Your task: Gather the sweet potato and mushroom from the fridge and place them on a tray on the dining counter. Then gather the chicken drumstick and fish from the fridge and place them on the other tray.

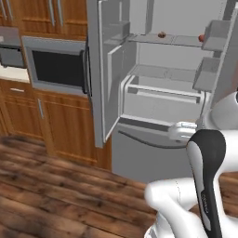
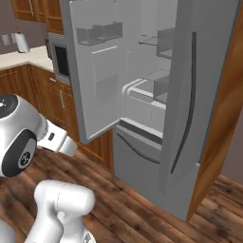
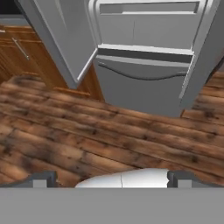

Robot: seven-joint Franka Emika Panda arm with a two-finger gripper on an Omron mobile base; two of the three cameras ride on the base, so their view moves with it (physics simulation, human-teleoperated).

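The grey steel fridge stands in front of me with both upper doors swung open; its white shelves and drawers show. On the upper shelf lie a small brownish item and a small red one, both too small to identify. The fridge shows from the other side, its right door edge-on with a dark bar handle. My gripper is open, empty, high over the wooden floor, and pointed down at the floor in front of the fridge. The dining counter and trays are out of view.
A steel built-in microwave sits in wood cabinets left of the fridge. The wall counter holds a paper towel roll. A wood side panel flanks the fridge on the right. Wooden floor lies between me and the fridge.
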